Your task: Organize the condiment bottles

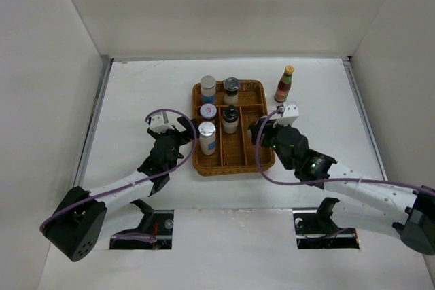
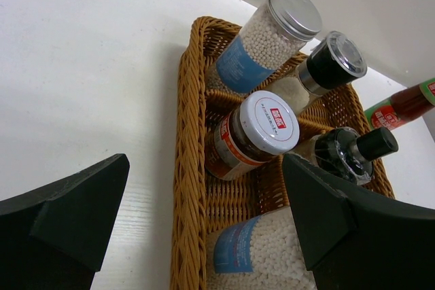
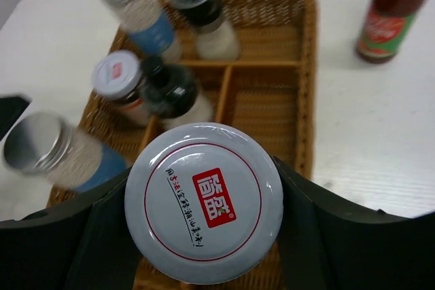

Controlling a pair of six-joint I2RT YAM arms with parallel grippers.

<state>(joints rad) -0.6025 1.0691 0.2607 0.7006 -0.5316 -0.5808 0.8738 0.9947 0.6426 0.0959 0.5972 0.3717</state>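
Observation:
The brown wicker tray (image 1: 253, 85) holds two white silver-capped jars (image 1: 208, 88) (image 1: 207, 138), a grey-lidded shaker (image 1: 232, 90), a red-logo shaker (image 1: 208, 111) and a black-capped bottle (image 1: 230, 120). The dark-red sauce bottle (image 1: 285, 84) stands on the table right of the tray. My right gripper (image 3: 204, 202) is shut on another shaker with a pale lid and red logo (image 3: 204, 168), held above the tray's near right part. My left gripper (image 2: 205, 161) is open, its fingers at the tray's left rim (image 2: 187, 168), left of the near white jar (image 2: 265, 249).
White walls close in the table on the left, back and right. The tray's right-hand compartments (image 3: 262, 110) hold nothing. The sauce bottle also shows in the right wrist view (image 3: 391, 15), beyond the tray's far right corner.

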